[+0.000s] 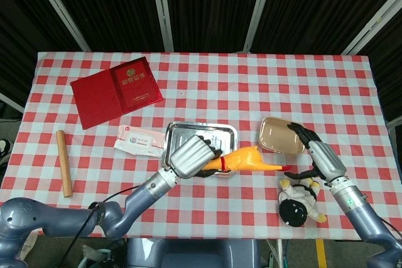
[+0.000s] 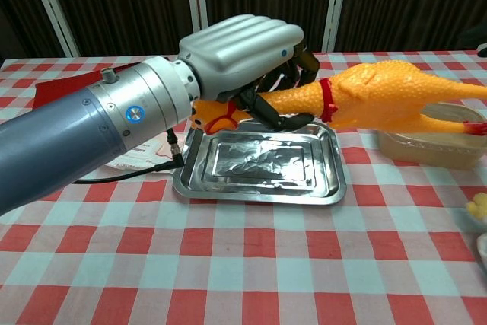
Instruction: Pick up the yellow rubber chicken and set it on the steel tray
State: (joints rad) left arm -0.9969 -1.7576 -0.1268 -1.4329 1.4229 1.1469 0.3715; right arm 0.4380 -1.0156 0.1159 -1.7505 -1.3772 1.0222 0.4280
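**Left hand carries the chicken over the tray**

Our left hand (image 2: 242, 55) grips the yellow rubber chicken (image 2: 380, 100) by its neck, fingers (image 2: 275, 116) curled around it just behind the head. We hold the toy level in the air, head to the left and legs trailing right, above the steel tray (image 2: 332, 188); in the chest view it hangs clear of the metal, not touching it. In the head view the chicken's body (image 1: 245, 159) juts out past the tray's right near corner (image 1: 231, 131).

Our right hand (image 1: 318, 157) sits well to the right, fingers spread and grasping nothing, apart from the chicken's legs. It hovers beside a tan oval dish (image 1: 276, 135), with a small doll (image 1: 300, 198) lying just nearer than it.

Left of the tray we see a pack of wipes (image 1: 139, 139), and farther left a wooden rolling pin (image 1: 63, 162) near the table's edge. A red booklet (image 1: 116, 90) lies open toward the far left of the red-and-white checked cloth (image 1: 251, 86).
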